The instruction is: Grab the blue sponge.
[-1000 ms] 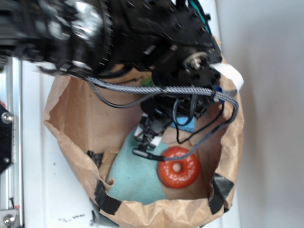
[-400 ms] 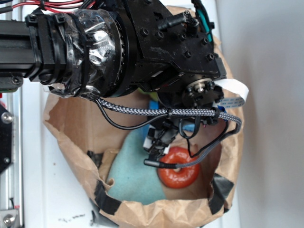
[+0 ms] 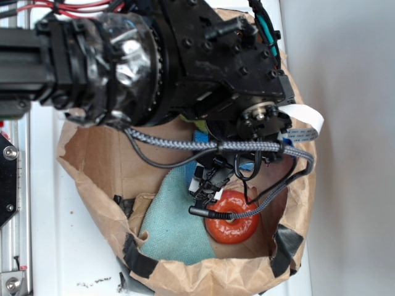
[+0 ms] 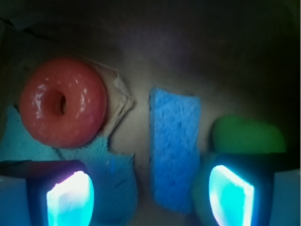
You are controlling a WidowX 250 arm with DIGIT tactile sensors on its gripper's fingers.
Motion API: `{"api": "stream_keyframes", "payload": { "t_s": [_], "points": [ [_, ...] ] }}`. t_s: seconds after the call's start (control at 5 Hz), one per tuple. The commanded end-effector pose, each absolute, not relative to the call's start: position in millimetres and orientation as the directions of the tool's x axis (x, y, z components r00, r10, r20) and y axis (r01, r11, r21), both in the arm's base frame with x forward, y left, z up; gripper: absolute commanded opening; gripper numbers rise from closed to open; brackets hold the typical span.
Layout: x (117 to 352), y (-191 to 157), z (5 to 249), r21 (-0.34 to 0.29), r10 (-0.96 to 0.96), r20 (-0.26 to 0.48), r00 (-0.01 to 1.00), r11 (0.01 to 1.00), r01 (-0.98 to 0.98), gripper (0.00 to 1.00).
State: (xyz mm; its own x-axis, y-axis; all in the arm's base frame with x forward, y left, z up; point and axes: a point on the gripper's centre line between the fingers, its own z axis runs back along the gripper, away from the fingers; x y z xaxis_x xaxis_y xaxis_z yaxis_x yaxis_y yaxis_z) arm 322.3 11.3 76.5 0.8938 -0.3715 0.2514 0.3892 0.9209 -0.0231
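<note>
Wrist view shows the blue sponge lying flat on the brown floor of the bag, its long side running away from the camera, between the 2 glowing fingers of the gripper. The jaws stand spread wide, one on each side of the sponge, with clear gaps to it and nothing clamped between them. To the left of the sponge sits the orange ring, apart from it, resting partly on a torn flap of brown paper and partly on the teal cloth, which spreads under the left finger. On the right, just beside the sponge's far edge, a fuzzy green toy lies behind the right finger. Exterior view shows the black arm reaching down into the brown paper bag, its bulk and a braided cable covering most of the opening. Only a small blue sliver of the sponge peeks out beneath the wrist there, while the ring and the cloth lie in plain sight toward the bag's near rim.
</note>
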Motion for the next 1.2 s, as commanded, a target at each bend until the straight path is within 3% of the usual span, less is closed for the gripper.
{"api": "stream_keyframes", "payload": {
  "t_s": [0.0, 0.2, 1.0],
  "points": [
    [332.5, -11.3, 76.7, 0.087, -0.466, 0.322, 0.824, 0.881, 0.464, 1.0],
    [334.4, -17.0, 72.6, 0.144, -0.548, 0.331, 0.769, 0.834, 0.532, 1.0],
    [363.5, -0.2, 72.2, 0.187, -0.496, 0.314, 0.81, 0.868, 0.459, 1.0]
  ]
}}
